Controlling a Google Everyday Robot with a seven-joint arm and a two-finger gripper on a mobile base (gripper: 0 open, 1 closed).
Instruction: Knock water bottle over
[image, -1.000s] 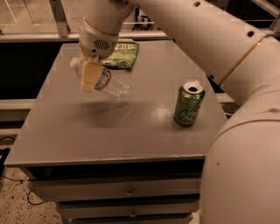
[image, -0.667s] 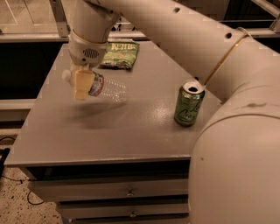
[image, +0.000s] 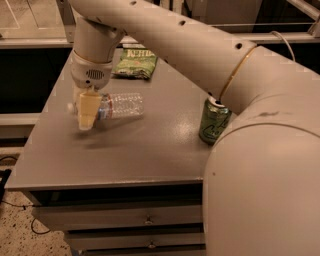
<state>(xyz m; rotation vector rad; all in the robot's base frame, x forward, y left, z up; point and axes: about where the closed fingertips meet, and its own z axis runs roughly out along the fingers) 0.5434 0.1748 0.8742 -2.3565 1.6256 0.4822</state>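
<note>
The water bottle (image: 120, 105) lies on its side on the grey table (image: 150, 145), at the left middle, cap end toward the left edge. It is clear and ribbed, with a label band near the neck. My gripper (image: 86, 114) hangs from the arm at the bottle's neck, and the cap shows just left of its fingers. Its pale fingers (image: 88, 111) point down and overlap the bottle's neck. I cannot tell whether they touch the bottle or hover just in front of it.
A green soda can (image: 214, 121) stands upright at the right of the table, next to my arm. A green snack bag (image: 135, 62) lies at the back. The table's left edge is close to the gripper. Drawers sit below the table front.
The gripper has moved left and a little toward the front. The bottle was held tilted above the table in my gripper and now lies on its side as the gripper opens.
</note>
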